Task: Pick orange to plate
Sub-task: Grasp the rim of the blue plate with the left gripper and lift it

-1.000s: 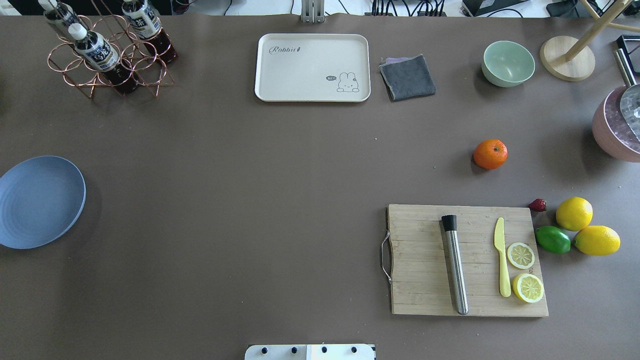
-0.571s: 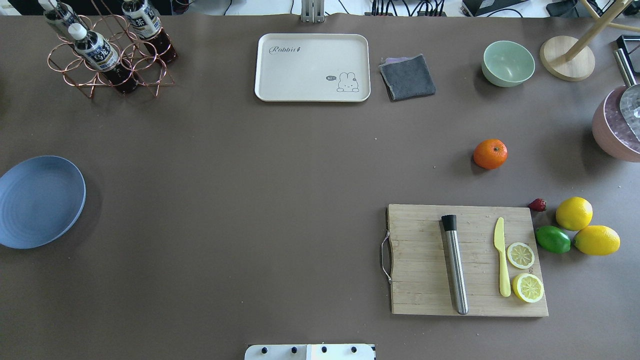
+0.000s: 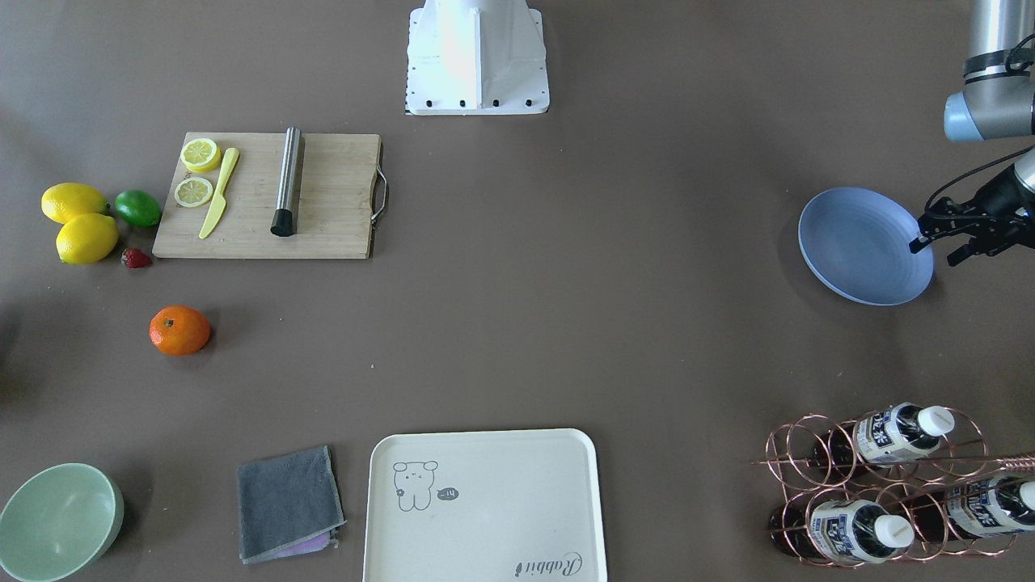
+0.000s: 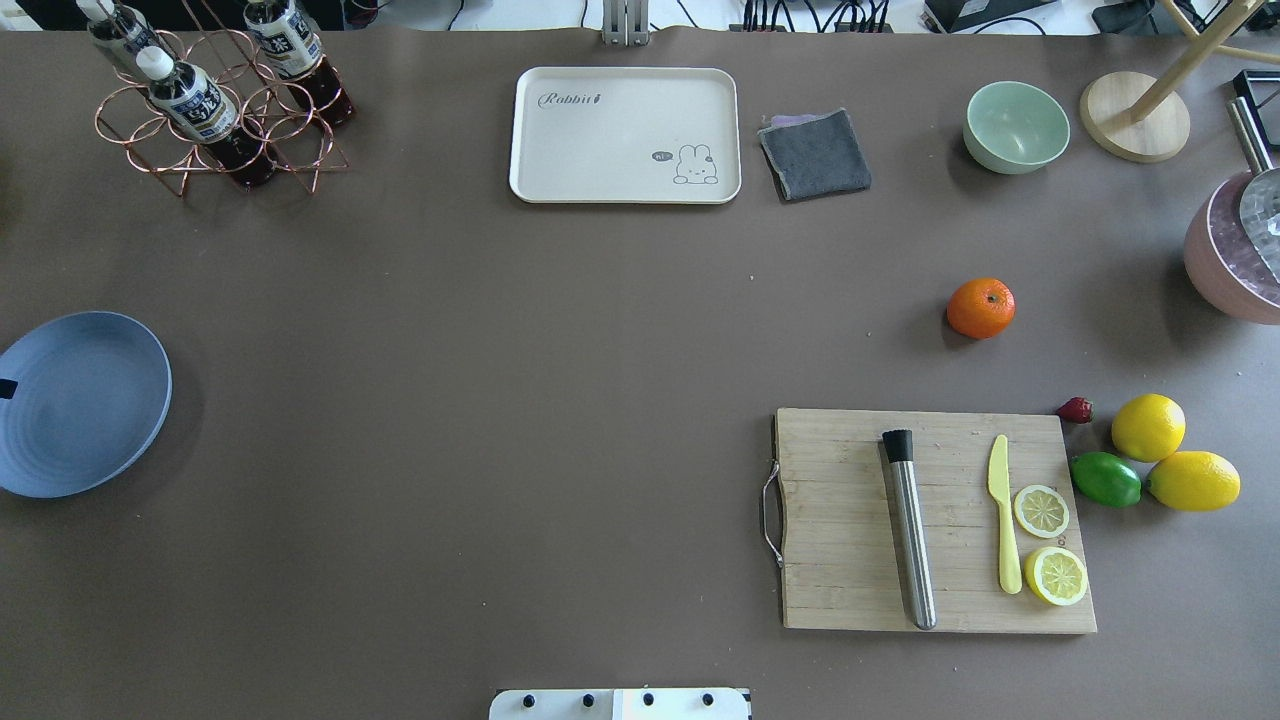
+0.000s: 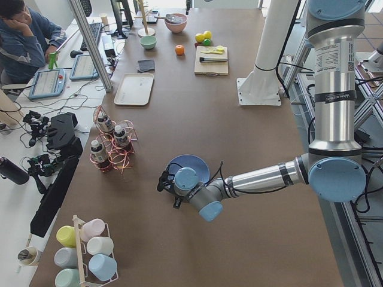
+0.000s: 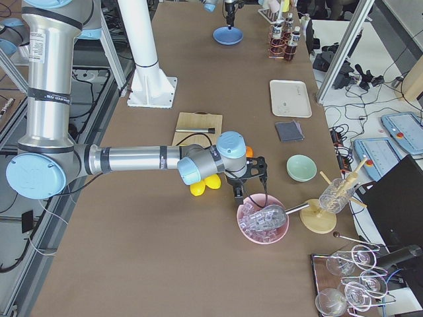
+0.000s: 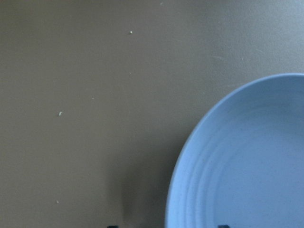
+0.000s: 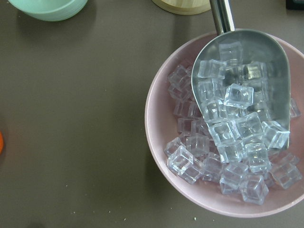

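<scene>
The orange (image 4: pixel 981 308) lies on the brown table just beyond the cutting board, also seen in the front-facing view (image 3: pixel 179 330); only a sliver of it shows at the right wrist view's left edge. The blue plate (image 4: pixel 80 405) sits bare at the far left (image 3: pixel 861 246). My left gripper (image 3: pixel 934 252) hovers open over the plate's outer rim, and one fingertip (image 4: pixel 5 388) shows at the overhead view's edge. The right gripper (image 6: pixel 249 187) hangs over the pink ice bowl, a little away from the orange; it is wide open.
A cutting board (image 4: pixel 935 520) carries a steel muddler, a yellow knife and lemon slices. Lemons (image 4: pixel 1148 427), a lime (image 4: pixel 1105 479) and a strawberry lie beside it. A pink ice bowl (image 8: pixel 156 137), green bowl (image 4: pixel 1016 127), cream tray (image 4: pixel 625 135), grey cloth (image 4: pixel 815 153) and bottle rack (image 4: pixel 215 100) line the far side.
A dark fingertip of the left gripper has come into the overhead view at the plate's left edge. The orange and all else lie where they were.
</scene>
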Robot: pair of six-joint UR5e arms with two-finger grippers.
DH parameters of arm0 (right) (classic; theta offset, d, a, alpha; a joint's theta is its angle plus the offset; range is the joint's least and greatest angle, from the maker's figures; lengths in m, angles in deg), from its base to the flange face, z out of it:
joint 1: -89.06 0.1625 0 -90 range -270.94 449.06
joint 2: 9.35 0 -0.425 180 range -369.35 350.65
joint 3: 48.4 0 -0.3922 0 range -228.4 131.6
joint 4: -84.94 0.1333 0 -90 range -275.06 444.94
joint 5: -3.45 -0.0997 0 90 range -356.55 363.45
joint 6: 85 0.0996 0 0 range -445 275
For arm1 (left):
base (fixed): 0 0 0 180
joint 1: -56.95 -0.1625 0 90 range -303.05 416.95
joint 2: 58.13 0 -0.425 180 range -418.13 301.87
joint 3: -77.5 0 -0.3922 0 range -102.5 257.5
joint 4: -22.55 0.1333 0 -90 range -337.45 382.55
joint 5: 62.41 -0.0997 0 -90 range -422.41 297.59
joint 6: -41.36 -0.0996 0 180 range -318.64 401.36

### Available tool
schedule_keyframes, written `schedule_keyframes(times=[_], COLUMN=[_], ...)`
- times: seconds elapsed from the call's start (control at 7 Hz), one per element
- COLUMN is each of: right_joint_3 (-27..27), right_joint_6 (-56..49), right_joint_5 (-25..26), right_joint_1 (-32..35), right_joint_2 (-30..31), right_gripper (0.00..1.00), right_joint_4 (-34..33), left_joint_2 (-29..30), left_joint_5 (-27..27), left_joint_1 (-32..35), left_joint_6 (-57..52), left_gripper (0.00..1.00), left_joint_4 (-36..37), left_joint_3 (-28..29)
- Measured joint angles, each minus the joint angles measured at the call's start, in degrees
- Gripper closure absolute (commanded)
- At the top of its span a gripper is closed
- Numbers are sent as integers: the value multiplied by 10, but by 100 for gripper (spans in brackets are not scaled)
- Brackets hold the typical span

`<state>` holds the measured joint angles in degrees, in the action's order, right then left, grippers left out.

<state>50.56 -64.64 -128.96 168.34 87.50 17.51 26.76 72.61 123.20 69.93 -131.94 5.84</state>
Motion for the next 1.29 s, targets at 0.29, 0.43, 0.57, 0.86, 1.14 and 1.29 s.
schedule_keyframes(times=[0.29,0.43,0.57,0.86,1.14,1.29], right_joint_3=[-1,-1,-1,-1,0,0], right_joint_6=[0,0,0,0,0,0], right_joint_5=[4,5,6,6,6,6], right_joint_1=[0,0,0,0,0,0], right_joint_2=[0,0,-1,-2,-2,-2], right_gripper=[0,0,0,0,0,0], right_joint_4=[-1,-1,-1,-1,-1,0], left_joint_2=[1,2,4,9,39,58], left_joint_5=[0,1,1,9,81,127], left_joint_1=[-9,-11,-11,-9,26,46], left_joint_6=[-1,-1,0,10,65,121], left_gripper=[72,96,100,100,100,100], left_joint_4=[-11,-13,-13,-12,-8,-9], left_joint_3=[6,8,8,4,-2,-15])
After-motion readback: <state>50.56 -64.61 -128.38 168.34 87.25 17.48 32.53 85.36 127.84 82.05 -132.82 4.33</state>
